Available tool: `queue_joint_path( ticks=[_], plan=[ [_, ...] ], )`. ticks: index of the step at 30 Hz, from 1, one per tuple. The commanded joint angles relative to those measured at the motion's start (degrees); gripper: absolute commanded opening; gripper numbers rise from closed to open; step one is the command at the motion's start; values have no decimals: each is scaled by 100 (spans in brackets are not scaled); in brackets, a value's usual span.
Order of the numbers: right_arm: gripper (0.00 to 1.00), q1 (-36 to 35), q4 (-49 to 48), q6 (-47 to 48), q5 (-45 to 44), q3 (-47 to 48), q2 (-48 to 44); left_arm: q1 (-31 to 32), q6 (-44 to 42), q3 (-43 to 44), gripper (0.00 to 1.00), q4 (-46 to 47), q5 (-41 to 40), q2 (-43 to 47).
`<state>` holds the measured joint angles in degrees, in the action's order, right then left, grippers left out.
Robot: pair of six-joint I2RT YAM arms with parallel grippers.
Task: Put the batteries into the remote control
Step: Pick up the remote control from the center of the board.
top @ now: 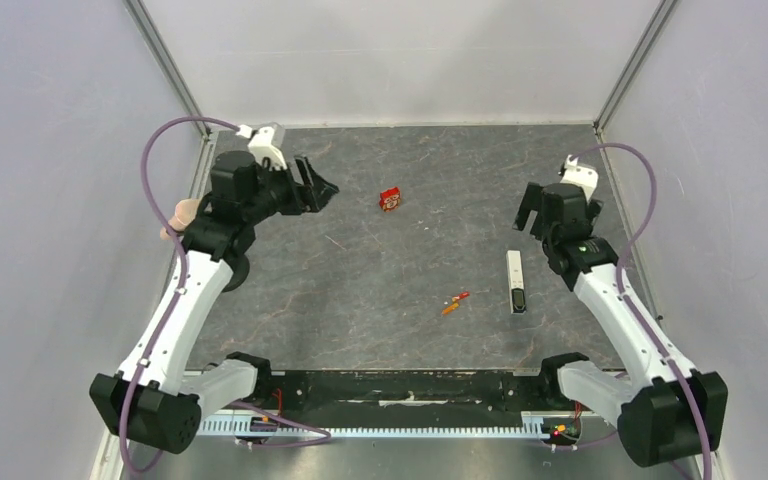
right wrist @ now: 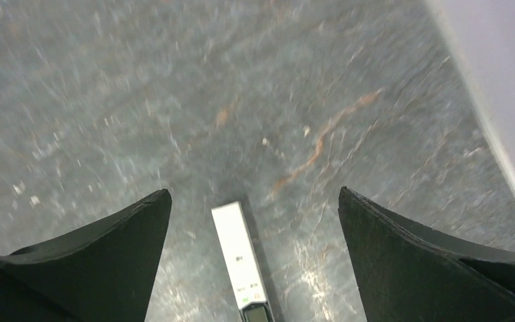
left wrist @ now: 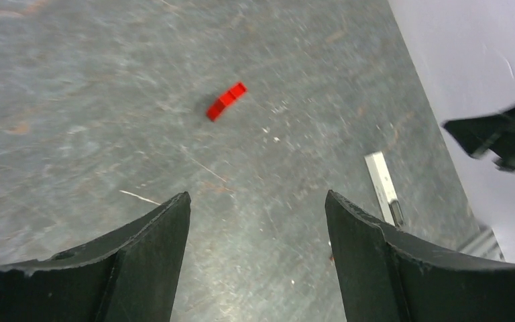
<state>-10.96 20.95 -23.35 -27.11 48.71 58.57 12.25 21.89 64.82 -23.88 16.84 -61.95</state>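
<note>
Right gripper: hung with its jaws spread wide and nothing between them, the far end of the remote showing in the gap below.
Left gripper: likewise wide apart and empty, held above the far left of the table, well apart from every task item.
Remote: lay flat on the right side of the table, lengthwise toward the arms, its dark end nearest the bases; the upturned face showed no battery recess.
Batteries: two lay close together just left of the remote's near end; whether they touched each other was too small to tell.
Red box: sat alone toward the far middle, nearer the left gripper than the right, touched by nothing.
Step in hand: the opening approach, by all appearances; nothing was picked up, and the right arm looked lined up to take the remote first.
Next move: likely a descent of the right gripper to close across the remote's narrow width. The bar probably needed turning over to bring its recess up, and its low profile left little to catch.
Arm pose: the right arm reached forward from its base, elbow bent, wrist tipped down at the remote. The left arm stretched up the left side, wrist turned inward toward the table's centre.
</note>
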Motion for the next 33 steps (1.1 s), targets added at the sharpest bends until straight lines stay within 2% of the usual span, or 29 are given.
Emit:
queue_joint_path(
  ticks=[1, 6, 10, 18, 28, 30, 33],
  plan=[
    [98, 24, 458, 48, 737, -293, 348, 549, -220, -125, 79, 340, 302, -99],
    [98, 24, 362, -79, 1339, -735, 711, 1008, 166, -488, 78, 816, 196, -245],
    [93, 17, 297, -159, 1601, -912, 1011, 1171, 304, -670, 77, 979, 94, -282],
    [73, -46, 304, -266, 1604, -978, 1701, 1192, -63, -639, 77, 731, -270, -221],
    [35, -48, 53, -235, 1590, -995, 1989, 1192, -629, -277, 77, 202, -933, -150],
    [31, -53, -45, -248, 1762, -995, 1902, 1190, -615, -277, 77, 199, -1056, -80],
    [30, -51, -321, -384, 2367, -943, 1557, 1183, -296, -294, 77, 217, -1348, 53]
  ],
)
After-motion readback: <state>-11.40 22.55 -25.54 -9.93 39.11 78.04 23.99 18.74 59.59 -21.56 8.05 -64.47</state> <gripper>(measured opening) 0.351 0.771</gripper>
